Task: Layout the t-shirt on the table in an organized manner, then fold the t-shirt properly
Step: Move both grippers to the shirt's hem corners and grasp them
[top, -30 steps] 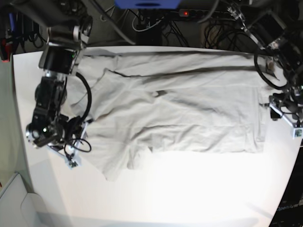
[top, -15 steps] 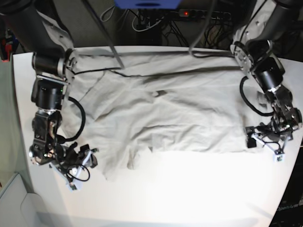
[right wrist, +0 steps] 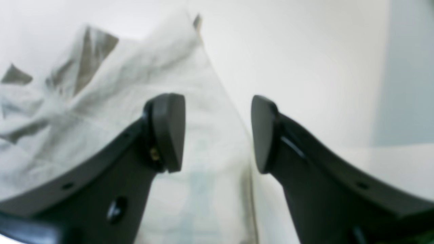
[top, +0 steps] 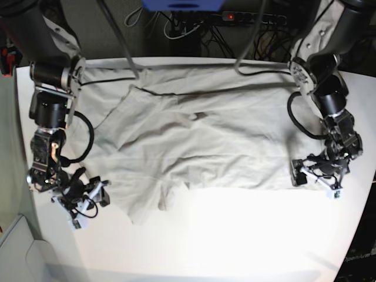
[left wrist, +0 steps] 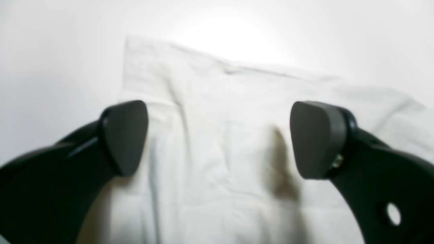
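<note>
White desk (top: 235,235): your shirt (top: 205,141) lies spread and wrinkled toward 12 o'clock. Left tool (top: 314,174), jaws wide apart, over its 3 o'clock corner. Right tool (top: 88,200), jaws apart, empty, at its 8 o'clock edge.

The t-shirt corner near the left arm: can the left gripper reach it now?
Probably yes. The left gripper is open over the t-shirt corner, with nothing between them.
</note>
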